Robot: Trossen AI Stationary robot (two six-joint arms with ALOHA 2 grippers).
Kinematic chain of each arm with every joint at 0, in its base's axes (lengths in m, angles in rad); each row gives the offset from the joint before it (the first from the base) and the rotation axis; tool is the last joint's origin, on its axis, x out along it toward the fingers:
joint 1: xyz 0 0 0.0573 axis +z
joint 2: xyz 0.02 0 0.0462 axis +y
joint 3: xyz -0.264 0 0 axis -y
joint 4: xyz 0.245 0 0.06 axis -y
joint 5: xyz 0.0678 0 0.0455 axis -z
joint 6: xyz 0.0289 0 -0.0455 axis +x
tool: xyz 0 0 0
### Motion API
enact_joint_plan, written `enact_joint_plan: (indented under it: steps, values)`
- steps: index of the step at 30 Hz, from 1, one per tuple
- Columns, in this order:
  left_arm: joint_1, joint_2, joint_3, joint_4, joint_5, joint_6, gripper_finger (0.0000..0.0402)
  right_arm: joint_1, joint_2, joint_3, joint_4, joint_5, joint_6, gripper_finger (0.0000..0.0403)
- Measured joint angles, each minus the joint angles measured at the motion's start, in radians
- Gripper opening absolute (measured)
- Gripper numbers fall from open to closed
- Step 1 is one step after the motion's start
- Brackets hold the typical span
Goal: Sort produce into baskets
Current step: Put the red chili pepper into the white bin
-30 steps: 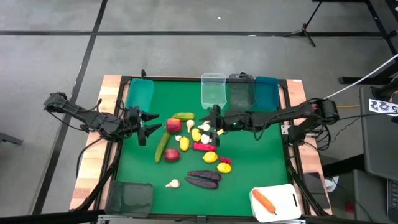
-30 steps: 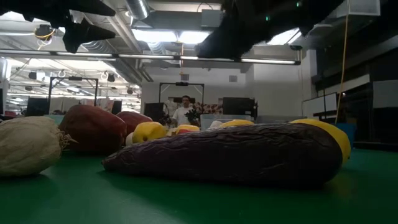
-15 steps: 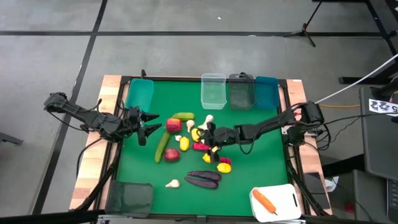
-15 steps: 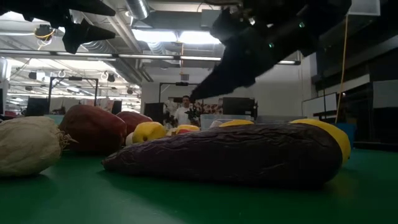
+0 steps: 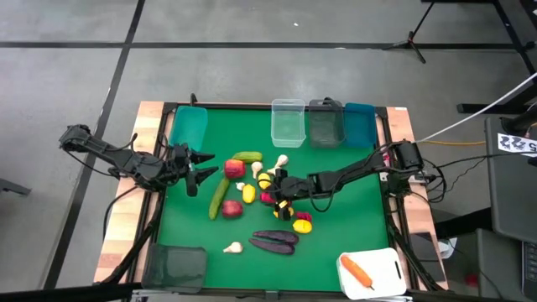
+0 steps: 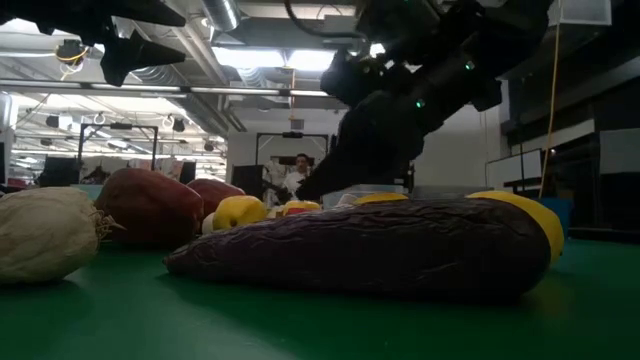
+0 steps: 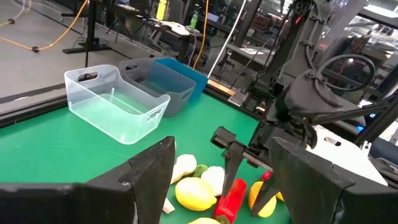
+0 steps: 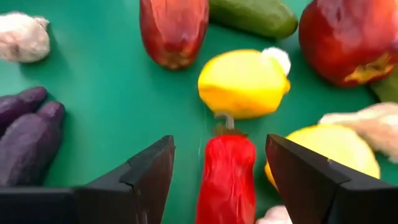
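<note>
My right gripper [image 8: 217,163] has come down since a second ago, when it hung back by the clear bin [image 5: 287,121]; now it sits low over the heap in the middle of the green mat [image 5: 352,201]. Its fingers [image 8: 144,180] stand spread, one on each side of the red pepper [image 8: 226,168], closed on nothing yet. Just beyond the pepper's stem lies a lemon [image 8: 243,83], with a second lemon [image 8: 328,153] beside the pepper. Farther on are an apple [image 8: 346,38], a cucumber [image 8: 252,15] and a dark red piece [image 8: 173,28] that I take for another apple, though I see only part of it. The two eggplants [image 5: 274,241] lie toward the mat's near edge with a garlic bulb [image 5: 233,247]. My left gripper [image 5: 198,165] hangs spread and empty near the mat's left edge, where it was before. The teal bin [image 5: 188,126] sits in the far left corner.
</note>
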Motion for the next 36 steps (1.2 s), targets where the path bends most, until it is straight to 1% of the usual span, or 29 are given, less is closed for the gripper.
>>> enact_joint_plan:
  steps: [4, 12, 18, 29, 36]
  values:
    - [0.0, 0.0, 0.0, -0.007, 0.0, 0.0, 0.0258, 0.0, 0.001, 0.001, -0.056, 0.017, 0.008, 0.0254]
    - [0.0, 0.0, 0.0, -0.022, 0.0, -0.002, 0.0258, -0.001, -0.003, 0.005, -0.145, 0.008, 0.03, 0.025]
    - [0.0, 0.0, 0.0, -0.022, 0.0, -0.003, 0.0258, -0.002, -0.003, 0.005, -0.167, -0.013, 0.035, 0.0223]
    - [0.0, 0.0, 0.0, -0.022, 0.0, -0.004, 0.0258, -0.001, -0.002, 0.003, -0.183, -0.019, 0.071, 0.0181]
    - [0.0, 0.0, 0.0, -0.022, 0.0, -0.004, 0.0258, -0.001, -0.001, 0.002, -0.205, -0.013, 0.081, 0.0136]
